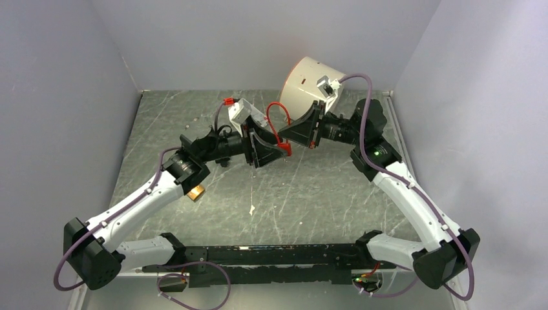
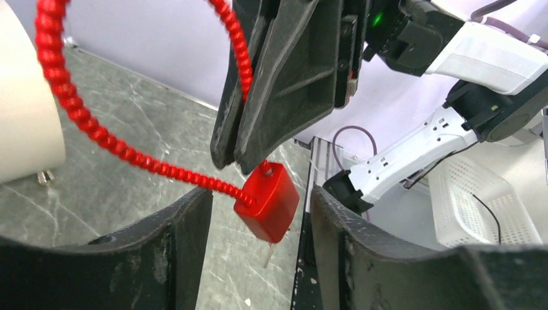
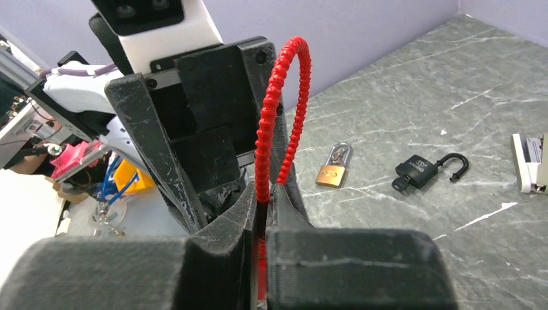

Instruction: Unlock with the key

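1. Left wrist view: the red cable lock [image 2: 268,201] hangs between the spread, open jaws of the left gripper [image 2: 258,201], with a key [image 2: 270,253] sticking out at its 6 o'clock.
2. The right gripper [image 2: 236,161] is clamped on the cable [image 2: 129,152] at the lock's 12 o'clock.
3. On the table [image 3: 400,97], a black padlock [image 3: 419,172] with its shackle open lies at 3 o'clock of a brass padlock [image 3: 331,170].

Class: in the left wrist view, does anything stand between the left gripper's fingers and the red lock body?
Nothing visible does. The red lock body hangs in the gap between the open left fingers, apart from both. The right gripper pinches the red cable just above it.
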Robot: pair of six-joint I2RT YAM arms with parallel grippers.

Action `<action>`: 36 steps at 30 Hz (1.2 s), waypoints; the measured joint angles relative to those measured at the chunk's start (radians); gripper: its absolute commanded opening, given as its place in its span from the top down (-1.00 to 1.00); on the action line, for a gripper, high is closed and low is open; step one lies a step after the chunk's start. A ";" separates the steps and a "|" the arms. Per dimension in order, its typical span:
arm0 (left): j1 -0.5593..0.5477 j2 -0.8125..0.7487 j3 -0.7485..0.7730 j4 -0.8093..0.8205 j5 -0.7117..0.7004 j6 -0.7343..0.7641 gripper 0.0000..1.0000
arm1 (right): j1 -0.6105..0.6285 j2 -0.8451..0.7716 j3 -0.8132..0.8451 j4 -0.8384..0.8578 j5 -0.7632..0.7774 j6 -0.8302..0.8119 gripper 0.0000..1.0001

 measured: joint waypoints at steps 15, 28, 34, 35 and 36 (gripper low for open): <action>-0.001 0.025 -0.047 0.080 0.046 -0.059 -0.17 | 0.000 -0.059 -0.089 0.054 0.031 0.003 1.00; 0.000 0.101 -0.108 0.283 0.205 -0.270 0.44 | 0.000 -0.109 -0.142 0.181 0.000 0.065 1.00; -0.004 0.102 -0.116 0.356 0.238 -0.299 0.82 | -0.002 -0.127 -0.161 0.231 0.000 0.081 0.99; -0.004 0.102 -0.117 0.359 0.239 -0.299 0.65 | -0.002 -0.129 -0.164 0.233 0.001 0.081 0.99; -0.004 0.102 -0.119 0.358 0.240 -0.297 0.40 | -0.002 -0.132 -0.170 0.235 0.001 0.081 1.00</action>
